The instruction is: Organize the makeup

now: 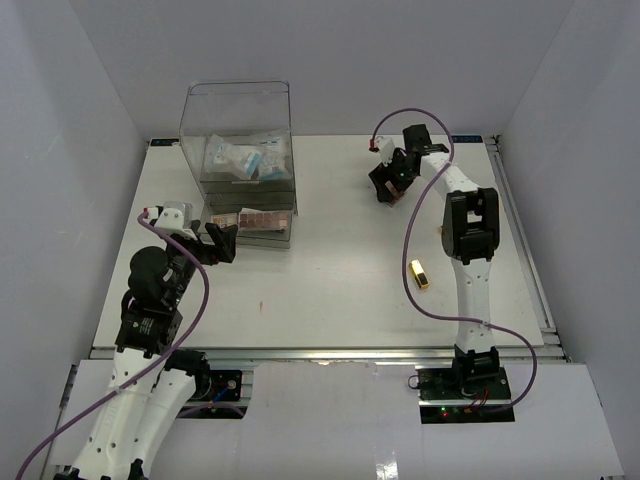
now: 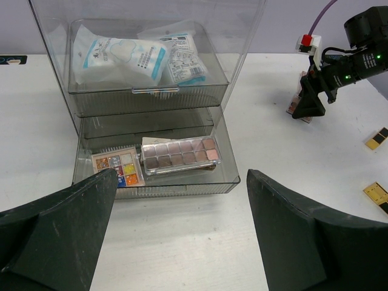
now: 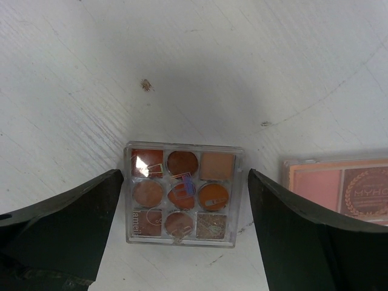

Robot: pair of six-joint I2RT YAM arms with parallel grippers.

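Note:
My right gripper (image 3: 182,233) is open, its fingers on either side of a small square nine-pan orange-brown palette (image 3: 182,194) lying flat on the table; I cannot tell whether they touch it. A pink palette (image 3: 339,189) lies just to its right. In the top view this gripper (image 1: 388,182) is at the far middle-right. My left gripper (image 2: 182,242) is open and empty, just before the open bottom drawer (image 2: 233,176). That drawer holds a long pink-brown palette (image 2: 180,154) and a small colourful palette (image 2: 117,168). Blue-white packets (image 2: 118,54) fill the top drawer.
The clear drawer box (image 1: 237,120) stands at the far left. A gold and black tube (image 1: 420,274) lies by the right arm (image 1: 470,230). In the left wrist view, two gold and black tubes (image 2: 377,138) (image 2: 377,195) lie at the right edge.

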